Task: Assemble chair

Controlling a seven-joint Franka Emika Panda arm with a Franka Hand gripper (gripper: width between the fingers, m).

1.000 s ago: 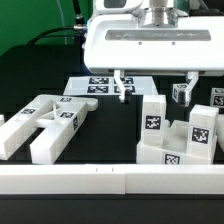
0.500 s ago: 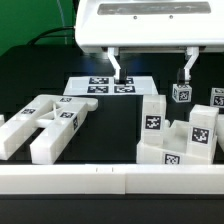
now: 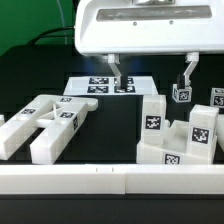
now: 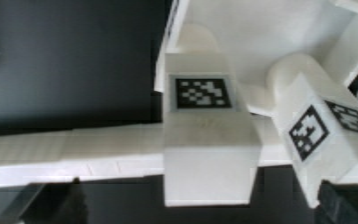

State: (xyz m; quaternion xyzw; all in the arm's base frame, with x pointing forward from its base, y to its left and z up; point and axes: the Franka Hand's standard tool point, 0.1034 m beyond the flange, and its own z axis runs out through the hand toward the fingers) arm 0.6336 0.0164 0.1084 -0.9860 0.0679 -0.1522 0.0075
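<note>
One tool (image 3: 151, 70) with two fingers (image 3: 115, 70). One marker board (image 3: 85, 85) lies on the tabletop (image 3: 110, 135); it has four tags, some partly hidden. Two small tagged cubes sit to the exterior view's right of the marker board, one whole (image 3: 180, 93) and one cut by the frame edge (image 3: 218, 97). The chair pieces form two clusters nearer the camera than the marker board: one forked (image 3: 45, 122), one blocky (image 3: 170, 148) with two tall upright blocks.

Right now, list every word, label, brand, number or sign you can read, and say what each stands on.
Words, brands, numbers: none can be read in either view.
Signs: only square black-and-white tag patterns with no lettering, on the chair pieces, the marker board and both small cubes.
Wrist view: three such tags on the chair pieces, pattern only.
</note>
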